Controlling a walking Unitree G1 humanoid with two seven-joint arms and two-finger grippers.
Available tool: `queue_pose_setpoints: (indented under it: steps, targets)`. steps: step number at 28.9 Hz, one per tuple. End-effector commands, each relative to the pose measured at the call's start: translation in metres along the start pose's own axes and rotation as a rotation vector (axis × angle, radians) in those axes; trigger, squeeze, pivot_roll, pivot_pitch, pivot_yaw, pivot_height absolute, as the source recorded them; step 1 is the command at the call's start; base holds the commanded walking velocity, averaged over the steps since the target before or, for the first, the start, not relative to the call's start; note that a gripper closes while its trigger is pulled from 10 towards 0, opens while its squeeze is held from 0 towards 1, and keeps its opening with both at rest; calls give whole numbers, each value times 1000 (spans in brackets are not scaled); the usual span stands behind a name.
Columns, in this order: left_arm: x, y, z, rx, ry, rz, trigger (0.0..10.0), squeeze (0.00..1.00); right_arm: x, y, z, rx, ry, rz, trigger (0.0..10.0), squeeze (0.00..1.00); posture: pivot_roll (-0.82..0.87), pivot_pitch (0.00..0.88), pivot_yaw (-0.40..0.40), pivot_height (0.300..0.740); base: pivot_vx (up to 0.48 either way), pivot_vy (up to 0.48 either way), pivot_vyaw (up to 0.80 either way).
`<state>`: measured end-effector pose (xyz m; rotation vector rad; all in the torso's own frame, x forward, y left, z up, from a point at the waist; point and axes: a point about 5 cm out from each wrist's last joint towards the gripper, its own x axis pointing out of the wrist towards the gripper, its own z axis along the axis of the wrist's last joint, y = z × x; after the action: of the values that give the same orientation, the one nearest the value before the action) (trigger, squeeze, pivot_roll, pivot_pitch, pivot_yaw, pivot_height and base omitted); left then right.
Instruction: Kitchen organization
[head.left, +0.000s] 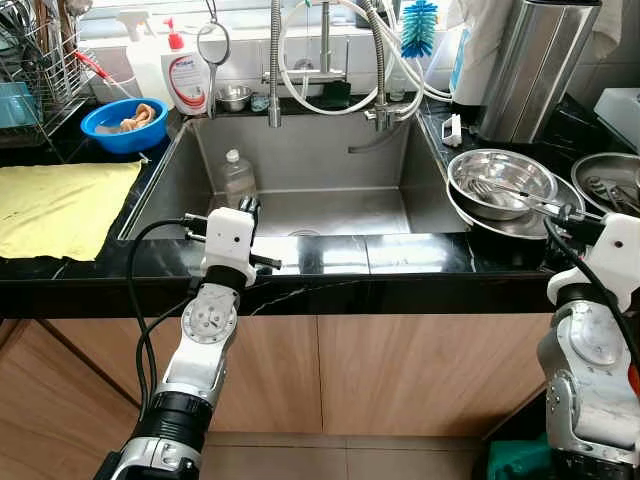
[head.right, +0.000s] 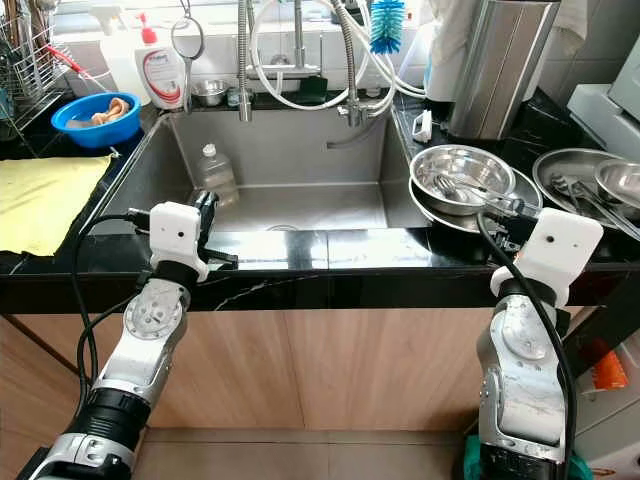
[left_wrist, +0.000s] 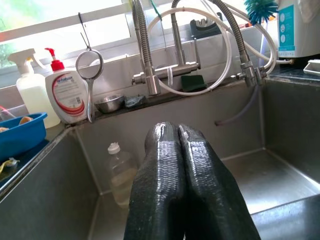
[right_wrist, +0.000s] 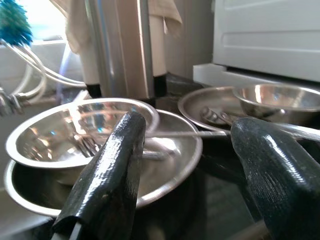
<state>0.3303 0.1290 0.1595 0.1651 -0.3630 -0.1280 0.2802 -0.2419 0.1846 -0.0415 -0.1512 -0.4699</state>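
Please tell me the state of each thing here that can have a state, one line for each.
Left gripper: shut, empty, over the sink's front edge.
Right gripper: open, empty, facing the steel bowl.
Plastic bottle: capped, upright in the sink.
Steel bowl: stacked in a wider bowl, fork inside.
Yellow cloth: spread flat on the counter.

The sink (head.left: 300, 160) at centre frame is grey steel; the counter (head.left: 400, 255) is glossy black with faint pale veins; a yellow cloth (head.left: 60, 205) lies at left; a blue bowl (head.left: 122, 125) sits upper left — beside it a white bottle (head.left: 186, 80) with red cap and label; the brush (head.left: 420, 28) up top is teal-blue; cabinet fronts (head.left: 400, 375) below are light wood.
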Motion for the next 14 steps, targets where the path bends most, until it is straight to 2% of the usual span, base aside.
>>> queue_pose_setpoints:
  steps: [1,7,14]
  targets:
    - [0,6,4,-13,-26,26,10000,0,1,7,19,23,-90,24,10000,0,-274,0,44,731,0,0,0]
    - [-7,8,1,-23,-12,29,10000,0,-2,19,32,9,-164,91,10000,0,-273,0,49,731,0,0,0]
    - [-12,11,-1,-47,2,38,10000,0,-5,24,22,1,-101,110,10000,0,-274,0,49,731,0,0,0]
